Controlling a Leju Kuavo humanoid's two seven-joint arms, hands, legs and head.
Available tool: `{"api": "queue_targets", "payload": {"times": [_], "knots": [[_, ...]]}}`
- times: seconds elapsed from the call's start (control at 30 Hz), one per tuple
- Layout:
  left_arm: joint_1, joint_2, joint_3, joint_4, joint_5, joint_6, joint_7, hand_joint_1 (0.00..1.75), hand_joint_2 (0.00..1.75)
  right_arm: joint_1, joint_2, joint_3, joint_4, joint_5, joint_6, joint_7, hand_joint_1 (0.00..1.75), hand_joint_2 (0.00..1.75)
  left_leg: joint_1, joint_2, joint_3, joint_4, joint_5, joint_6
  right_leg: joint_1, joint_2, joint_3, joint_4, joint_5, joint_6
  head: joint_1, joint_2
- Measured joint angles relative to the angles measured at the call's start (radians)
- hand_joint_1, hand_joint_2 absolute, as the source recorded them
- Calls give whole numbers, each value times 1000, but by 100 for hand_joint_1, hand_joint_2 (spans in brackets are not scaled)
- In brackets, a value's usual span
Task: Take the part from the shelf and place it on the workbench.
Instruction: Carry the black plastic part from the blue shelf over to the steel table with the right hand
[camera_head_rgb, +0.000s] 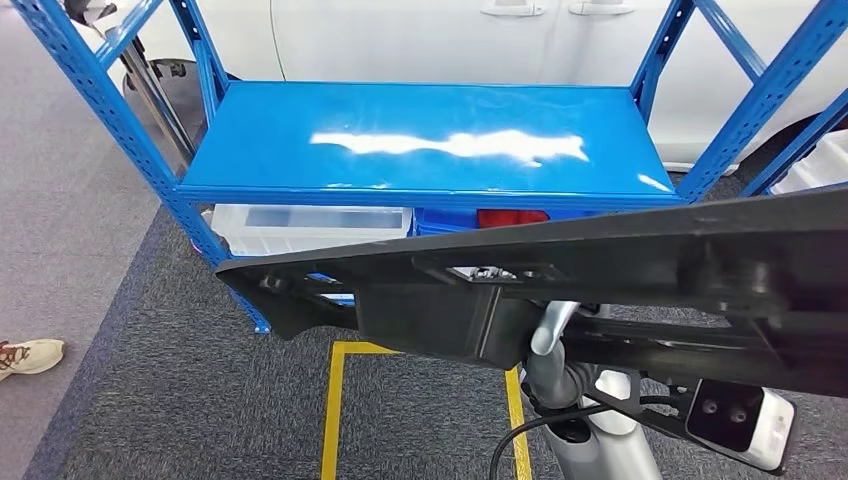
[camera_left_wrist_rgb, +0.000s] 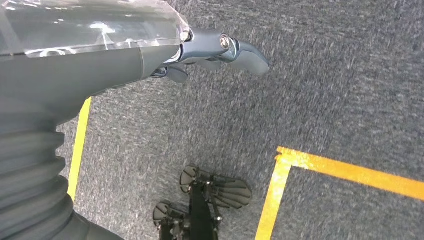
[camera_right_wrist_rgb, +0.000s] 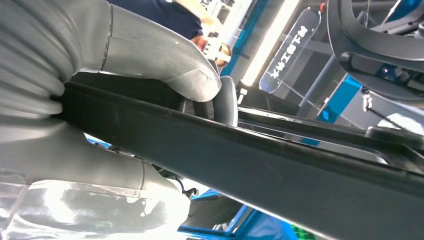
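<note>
Right hand: its thumb and fingers are wrapped around the part; the right hand (camera_right_wrist_rgb: 150, 100) fills the left side of the right wrist view, clamped over the dark edge.
Left hand: hanging low over the carpet at the upper left of the left wrist view, the left hand (camera_left_wrist_rgb: 210, 52) holds nothing; its fingers look loosely extended, not closed.
Part: a long black plastic part (camera_head_rgb: 560, 285) runs across the lower half of the head view, tilted up toward the right edge, carried clear of the shelf.
Floor: grey carpet with yellow floor tape (camera_head_rgb: 335, 410) at lower centre, below the part.
Shelf: the blue shelf (camera_head_rgb: 430, 135) in the upper half of the head view has a bare, glossy top board; a clear bin (camera_head_rgb: 300, 225) sits on the level beneath.
Done: judging by this, the pick-up is finished.
Left: carrying the part to the workbench and setting it down; no tabletop is in sight, so the robot likely has to turn.
</note>
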Motion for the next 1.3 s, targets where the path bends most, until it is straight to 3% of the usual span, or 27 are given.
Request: {"api": "queue_targets", "payload": {"times": [0.07, 0.13, 0.17, 0.2, 0.23, 0.27, 0.33, 0.4, 0.43, 0.53, 0.6, 0.67, 0.73, 0.77, 0.83, 0.9, 0.93, 1.0, 1.07, 1.13, 1.2, 1.23, 1.27, 1.3], "knots": [[1, 0, 0, 0, -1, 0, 3, 0, 175, 0, 1, 0, 2, 1, 1, 0, 175, 175, 0, -2, -19, 34, -42, -9, -6, -2, -15, -10, 21, -13, 0, 0], [2, 0, 0, 0, -2, 3, 12, 0, 175, 0, 2, 0, 5, 1, 6, 0, 175, 175, 3, -3, -53, 140, -134, -17, -9, -3, -37, -13, 41, -20, 0, 0], [2, 0, 0, 0, -1, 6, 17, 0, 175, 0, 2, -1, 8, 1, 11, 1, 175, 175, 5, -3, -69, 203, -168, -22, -9, -3, -49, -12, 50, -20, 0, 0], [2, 0, 0, 0, -1, 9, 21, 0, 175, 0, 2, -2, 10, 2, 15, 1, 175, 175, 6, -3, -77, 252, -180, -26, -9, -4, -62, -10, 59, -19, 0, 0], [2, 1, 0, 0, -1, 11, 25, 0, 175, 1, 2, -3, 12, 3, 19, 1, 175, 175, 7, -3, -71, 273, -169, -29, -9, -4, -74, -8, 67, -17, 0, 0], [2, 1, 0, 0, -1, 13, 29, 0, 175, 1, 2, -5, 13, 6, 22, 1, 175, 175, 9, -3, -48, 259, -143, -30, -10, -4, -86, -4, 74, -14, 0, 0], [1, 2, 0, 0, -1, 16, 35, 0, 175, 0, 2, -10, 13, 11, 23, 1, 175, 175, 12, -3, 46, 136, -105, -30, -11, -4, -107, 7, 83, -7, 0, 0], [-1, 3, 0, 0, -2, 18, 37, 0, 175, -1, 3, -13, 12, 16, 22, 1, 175, 175, 9, -5, 120, 20, -115, -22, -9, -5, -121, 20, 90, 3, 0, 0], [-1, 3, 0, 0, -2, 18, 38, 0, 175, -2, 3, -14, 12, 18, 21, 0, 175, 175, 6, -6, 131, -3, -126, -15, -8, -5, -124, 22, 94, 9, 0, 0], [0, 3, 2, 0, -2, 18, 38, 0, 175, -5, 3, -14, 9, 20, 16, 0, 175, 175, 7, -5, 125, -12, -117, 8, -10, -4, -132, 34, 93, 26, 0, 0], [-1, 3, 5, 0, 0, 18, 38, 0, 175, -11, 2, -12, 8, 11, 8, 1, 175, 175, 10, 1, 117, -15, -105, 23, -13, -1, -167, 111, 39, 34, 0, 0], [-1, 3, 10, 0, 3, 19, 38, 0, 175, -18, -1, -8, 8, -1, -4, 2, 175, 175, 8, 8, 105, -15, -97, 29, -15, 1, -224, 253, -36, 40, 0, 0], [0, 3, 15, 0, 6, 24, 43, 0, 175, -23, -5, -3, 9, -3, -20, 2, 175, 175, 7, 16, 97, -14, -92, 29, -16, 1, -250, 331, -61, 42, 0, 0], [0, 3, 17, 0, 7, 27, 48, 0, 175, -27, -8, 1, 9, 1, -29, 2, 175, 175, 7, 22, 96, -14, -91, 28, -16, -1, -231, 307, -43, 41, 0, 0], [-1, 3, 20, 0, 8, 32, 57, 0, 175, -37, -11, 10, 8, 10, -40, 2, 175, 175, 6, 34, 98, -13, -90, 25, -13, -20, -149, 169, 17, 31, 0, 0], [0, 3, 22, 0, 8, 35, 62, 0, 175, -49, -13, 18, 8, 15, -46, 1, 175, 175, 0, 48, 97, -11, -91, 18, -4, -47, -86, 47, 51, 19, 0, 0], [0, 3, 24, 0, 8, 37, 64, 0, 175, -53, -13, 22, 8, 16, -48, 1, 175, 175, -2, 55, 95, -10, -92, 12, 1, -51, -79, 26, 52, 14, 0, 0], [-2, 3, 25, 0, 8, 46, 69, 0, 175, -56, -16, 27, 8, 21, -52, 0, 175, 175, -4, 71, 92, -10, -92, 1, 1, -35, -85, 19, 55, 4, 0, 0], [-5, 3, 27, 0, 8, 67, 73, 0, 175, -58, -18, 30, 7, 30, -58, 0, 175, 175, -2, 55, 83, 12, -112, -9, -5, -18, -85, 10, 63, -7, 0, 0], [-4, 3, 29, 0, 6, 98, 65, 0, 175, -58, -18, 34, 7, 43, -66, 0, 175, 175, 1, 18, 40, 112, -171, -16, -9, -2, -85, 6, 67, -15, 0, 0], [0, 3, 31, 0, 4, 128, 50, 0, 175, -53, -19, 37, 6, 60, -75, 0, 175, 175, 2, 4, -23, 247, -225, -21, -9, 17, -87, 9, 67, -18, 0, 0], [2, 3, 33, 0, 3, 137, 44, 0, 175, -49, -20, 38, 6, 66, -78, 0, 175, 175, 3, 2, -41, 280, -227, -23, -9, 28, -88, 11, 67, -18, 0, 0], [2, 3, 34, 0, 2, 142, 39, 0, 175, -46, -22, 39, 5, 71, -81, 0, 175, 175, 4, 1, -40, 274, -209, -23, -9, 39, -88, 13, 66, -17, 0, 0], [2, 2, 35, 0, 1, 144, 36, 0, 175, -43, -23, 40, 3, 76, -82, 0, 175, 175, 6, -2, -20, 227, -173, -23, -9, 51, -88, 17, 65, -16, 0, 0]]}}
